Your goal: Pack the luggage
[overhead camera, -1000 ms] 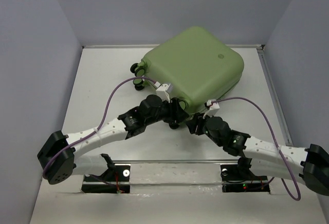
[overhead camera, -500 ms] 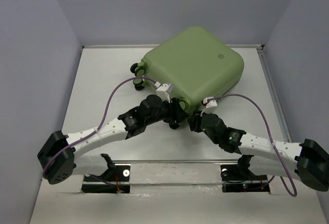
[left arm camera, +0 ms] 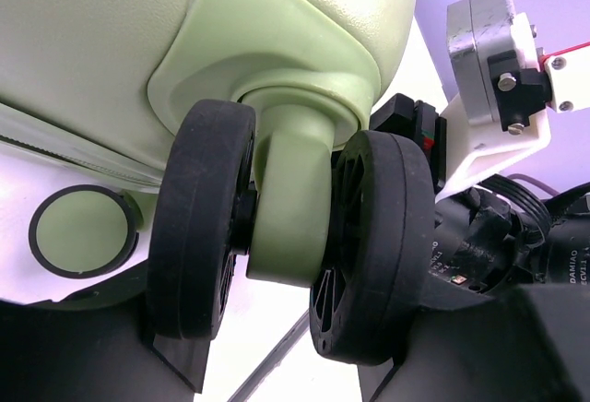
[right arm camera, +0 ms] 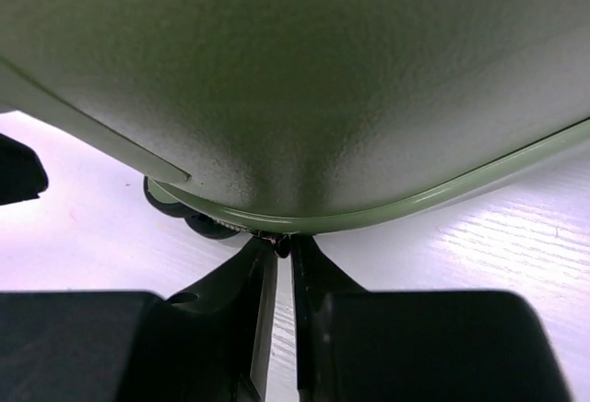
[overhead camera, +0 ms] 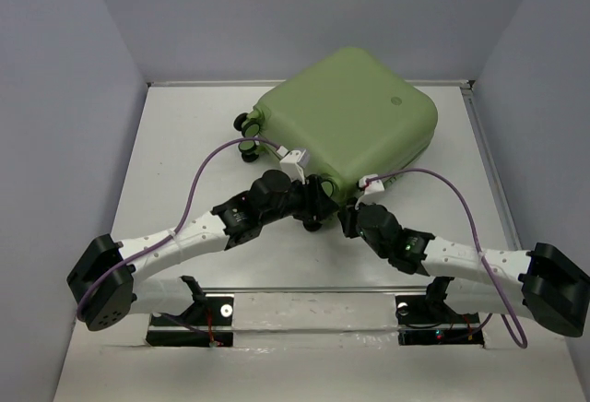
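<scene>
Nearest me, the two arms reach out from the table's [overhead camera: 184, 144] near edge and meet at one spot, the near corner of the large light-green hard-shell suitcase [overhead camera: 346, 116].

The left gripper [overhead camera: 318, 201] is at that corner's twin black caster wheel on its green fork [left arm camera: 290, 236]. Its jaws are spread wide with the wheel between them. Whether they press on the tyres, I cannot tell.

Just beside it, the right gripper [overhead camera: 353, 218] sits low against the suitcase's near-right edge. Its jaws are drawn almost together, pinched on what looks like a small dark zipper tab [right arm camera: 282, 246] right at the pale green seam line [right arm camera: 442, 190].

The suitcase lies flat and shut on the table, skewed so this corner points at the arms. Its wheeled end faces left, and its long axis seems to run from there toward the far right. Two more black wheels [overhead camera: 247, 136] show at its left corner, well away from either gripper.

To my eye, what comes next turns on the seam. From the right gripper it runs off right and away along the near-right edge, on that arm's own side. The left arm looks placed to steady the corner.
</scene>
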Available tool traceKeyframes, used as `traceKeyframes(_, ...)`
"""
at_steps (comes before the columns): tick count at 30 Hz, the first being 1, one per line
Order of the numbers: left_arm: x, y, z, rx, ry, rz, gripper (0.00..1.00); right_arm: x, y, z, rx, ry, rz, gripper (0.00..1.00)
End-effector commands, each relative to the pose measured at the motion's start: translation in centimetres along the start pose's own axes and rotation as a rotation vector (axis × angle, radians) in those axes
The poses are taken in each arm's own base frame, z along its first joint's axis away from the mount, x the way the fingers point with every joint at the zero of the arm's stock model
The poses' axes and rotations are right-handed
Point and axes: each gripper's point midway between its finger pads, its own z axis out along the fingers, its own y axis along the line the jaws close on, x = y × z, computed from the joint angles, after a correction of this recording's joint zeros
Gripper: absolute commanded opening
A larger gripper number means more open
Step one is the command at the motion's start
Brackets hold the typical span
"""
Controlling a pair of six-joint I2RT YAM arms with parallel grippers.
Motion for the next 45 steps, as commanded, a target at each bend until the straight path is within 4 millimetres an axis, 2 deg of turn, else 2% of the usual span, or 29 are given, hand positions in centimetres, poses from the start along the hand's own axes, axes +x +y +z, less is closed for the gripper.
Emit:
traceKeyframes(1, -5.9, -7.5, -1.4, 0.236, -0.171, 0.038, 0.06, -6.4, 2.1, -0.3, -0.067, -0.226, 0.139, 0.24)
traceKeyframes(4, -5.9, -7.4, -1.3, 0.233, -0.17, 0.038, 0.06, -6.4, 2.2, -0.5, -0.075, -0.228, 0.141, 0.34)
traceKeyframes(7, -5.9, -7.3, -1.3, 0.231, -0.17, 0.036, 0.06, -6.9, 2.4, -0.6, -0.08, -0.237, 0.143, 0.34)
traceKeyframes(9, -5.9, -7.3, -1.4, 0.232, -0.171, 0.036, 0.06, -7.1, 2.4, -0.6, -0.082, -0.242, 0.141, 0.31)
traceKeyframes(15, -5.9, -7.3, -1.5, 0.227, -0.173, 0.035, 0.06, -7.5, 2.0, -0.7, -0.065, -0.271, 0.164, 0.07)
traceKeyframes(20, -6.1, -7.7, -1.2, 0.232, -0.166, 0.044, 0.06, -6.9, 2.8, -1.3, -0.142, -0.262, 0.193, 0.07)
traceKeyframes(23, -7.3, -9.7, -1.2, 0.287, -0.164, 0.053, 0.06, -5.6, 4.3, -2.4, -0.228, -0.231, 0.195, 0.07)
traceKeyframes(25, -9.0, -11.9, -1.0, 0.335, -0.174, 0.057, 0.06, -4.5, 5.8, -3.3, -0.284, -0.199, 0.187, 0.07)
traceKeyframes(26, -9.0, -12.5, -0.2, 0.353, -0.153, 0.06, 0.06, -4.3, 6.5, -3.7, -0.312, -0.194, 0.196, 0.07)
traceKeyframes(27, -10.8, -14.6, -0.7, 0.403, -0.179, 0.057, 0.06, -3.5, 7.3, -4.1, -0.348, -0.179, 0.195, 0.07)
traceKeyframes(28, -11.4, -15.7, -0.7, 0.433, -0.181, 0.058, 0.06, -3.6, 7.6, -4.2, -0.369, -0.187, 0.207, 0.07)
traceKeyframes(29, -11.0, -16.5, 0.0, 0.453, -0.154, 0.062, 0.06, -4.0, 8.8, -4.6, -0.424, -0.201, 0.227, 0.07)
traceKeyframes(30, -12.4, -18.6, -0.5, 0.496, -0.179, 0.07, 0.06, -4.0, 9.1, -4.6, -0.44, -0.207, 0.234, 0.07)
traceKeyframes(31, -12.5, -19.6, -0.4, 0.509, -0.174, 0.081, 0.06, -4.2, 9.6, -4.8, -0.461, -0.215, 0.24, 0.07)
traceKeyframes(32, -12.5, -21.6, -0.3, 0.54, -0.169, 0.092, 0.06, -4.9, 10.3, -4.6, -0.479, -0.241, 0.245, 0.07)
traceKeyframes(33, -12.2, -22.3, -0.1, 0.547, -0.159, 0.096, 0.06, -5.3, 10.8, -4.8, -0.494, -0.257, 0.245, 0.07)
traceKeyframes(34, -11.5, -22.9, 0.6, 0.557, -0.133, 0.089, 0.06, -7.0, 11.4, -5.0, -0.511, -0.313, 0.262, 0.07)
traceKeyframes(35, -11.4, -24.7, 0.1, 0.597, -0.13, 0.092, 0.06, -7.3, 11.7, -4.6, -0.51, -0.331, 0.261, 0.07)
traceKeyframes(36, -10.9, -25.4, 0.3, 0.608, -0.119, 0.095, 0.06, -7.9, 12.0, -4.6, -0.514, -0.353, 0.262, 0.07)
traceKeyframes(37, -10.4, -25.6, 0.8, 0.605, -0.11, 0.091, 0.06, -9.6, 12.6, -4.9, -0.529, -0.402, 0.284, 0.07)
traceKeyframes(39, -9.5, -26.2, 0.8, 0.614, -0.093, 0.083, 0.06, -10.0, 12.8, -4.6, -0.53, -0.429, 0.298, 0.07)
traceKeyframes(40, -9.3, -26.2, 1.0, 0.605, -0.099, 0.078, 0.06, -11.1, 12.7, -5.1, -0.541, -0.483, 0.342, 0.07)
traceKeyframes(43, -8.3, -25.6, 1.1, 0.579, -0.1, 0.092, 0.06, -10.2, 11.6, -5.4, -0.546, -0.498, 0.373, 0.07)
traceKeyframes(44, -9.2, -25.3, 0.4, 0.555, -0.137, 0.094, 0.06, -10.1, 11.0, -5.7, -0.542, -0.502, 0.396, 0.07)
traceKeyframes(45, -9.1, -24.3, 0.4, 0.518, -0.156, 0.121, 0.06, -8.4, 10.1, -5.9, -0.534, -0.468, 0.383, 0.07)
